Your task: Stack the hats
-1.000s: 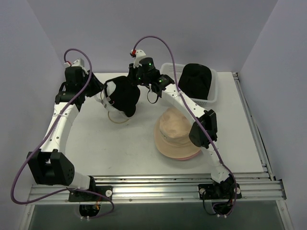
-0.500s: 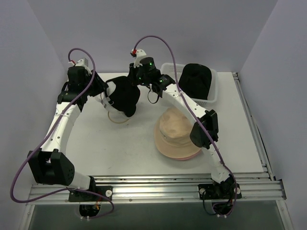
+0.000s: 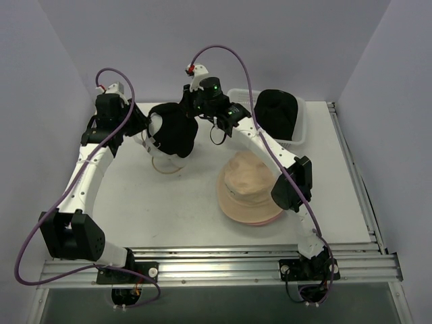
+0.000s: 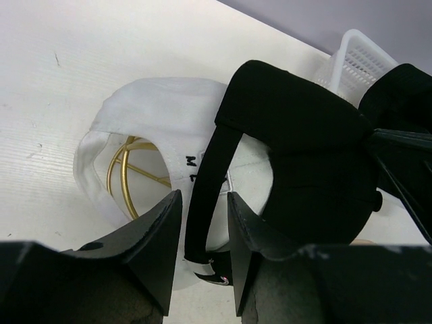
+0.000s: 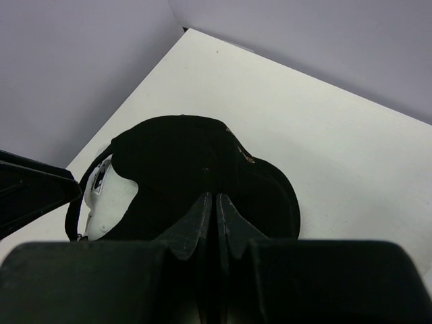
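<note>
A black cap [image 3: 174, 133] lies over a white cap [image 3: 151, 144] that sits on a gold wire frame [image 4: 128, 169]. My right gripper [image 3: 191, 116] is shut on the black cap's crown [image 5: 175, 162], its jaws pinched together [image 5: 215, 197]. My left gripper [image 3: 143, 129] is open; its jaws [image 4: 204, 197] straddle the black cap's rear strap [image 4: 212, 155] without squeezing it. A tan bucket hat [image 3: 248, 181] sits on a pink hat, of which only the rim [image 3: 260, 221] shows. A black bucket hat [image 3: 277, 111] lies in the basket.
The white mesh basket [image 3: 301, 128] stands at the back right, also seen in the left wrist view [image 4: 358, 57]. The gold frame's ring base [image 3: 166, 170] rests on the table below the caps. Walls close in behind and on both sides.
My left gripper has moved only very slightly toward the caps. My right gripper has shifted slightly back and right with the black cap, lifting it a little.
</note>
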Controlling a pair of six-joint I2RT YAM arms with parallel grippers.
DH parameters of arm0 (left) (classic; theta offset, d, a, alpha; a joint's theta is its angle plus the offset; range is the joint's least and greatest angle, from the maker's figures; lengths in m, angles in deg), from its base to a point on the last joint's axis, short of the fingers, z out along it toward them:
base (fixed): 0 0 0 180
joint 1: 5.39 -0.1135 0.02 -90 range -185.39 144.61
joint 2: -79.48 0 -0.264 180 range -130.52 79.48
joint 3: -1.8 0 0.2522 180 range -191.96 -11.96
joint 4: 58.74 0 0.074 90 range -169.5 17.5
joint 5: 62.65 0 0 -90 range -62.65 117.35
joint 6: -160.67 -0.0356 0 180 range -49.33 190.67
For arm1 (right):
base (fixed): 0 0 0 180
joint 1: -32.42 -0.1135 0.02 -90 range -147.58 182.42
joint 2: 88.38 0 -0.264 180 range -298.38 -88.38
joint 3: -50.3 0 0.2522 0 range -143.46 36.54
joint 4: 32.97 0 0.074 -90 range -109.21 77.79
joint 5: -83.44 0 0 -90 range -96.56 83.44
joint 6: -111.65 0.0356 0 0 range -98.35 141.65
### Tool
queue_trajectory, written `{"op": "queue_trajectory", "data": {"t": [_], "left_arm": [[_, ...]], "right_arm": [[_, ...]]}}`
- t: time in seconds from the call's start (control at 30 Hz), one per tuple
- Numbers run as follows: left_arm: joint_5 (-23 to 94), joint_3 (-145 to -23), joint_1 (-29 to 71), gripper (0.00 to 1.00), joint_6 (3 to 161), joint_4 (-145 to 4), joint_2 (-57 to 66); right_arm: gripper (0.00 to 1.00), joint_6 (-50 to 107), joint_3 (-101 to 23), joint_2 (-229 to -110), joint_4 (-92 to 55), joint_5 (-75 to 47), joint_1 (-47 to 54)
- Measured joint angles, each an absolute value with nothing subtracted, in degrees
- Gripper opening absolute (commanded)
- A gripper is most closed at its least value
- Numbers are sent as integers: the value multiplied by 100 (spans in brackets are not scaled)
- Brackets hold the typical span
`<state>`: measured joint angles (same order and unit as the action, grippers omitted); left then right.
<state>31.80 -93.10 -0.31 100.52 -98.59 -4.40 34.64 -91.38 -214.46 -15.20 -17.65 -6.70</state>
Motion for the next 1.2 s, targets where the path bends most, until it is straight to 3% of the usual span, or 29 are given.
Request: {"op": "queue_trajectory", "data": {"t": [1.2], "left_arm": [[2563, -8961, -28, 32, 10008, -9915, -343]], "right_arm": [[0, 3528, -9396, -21439, -1513, -2314, -862]]}}
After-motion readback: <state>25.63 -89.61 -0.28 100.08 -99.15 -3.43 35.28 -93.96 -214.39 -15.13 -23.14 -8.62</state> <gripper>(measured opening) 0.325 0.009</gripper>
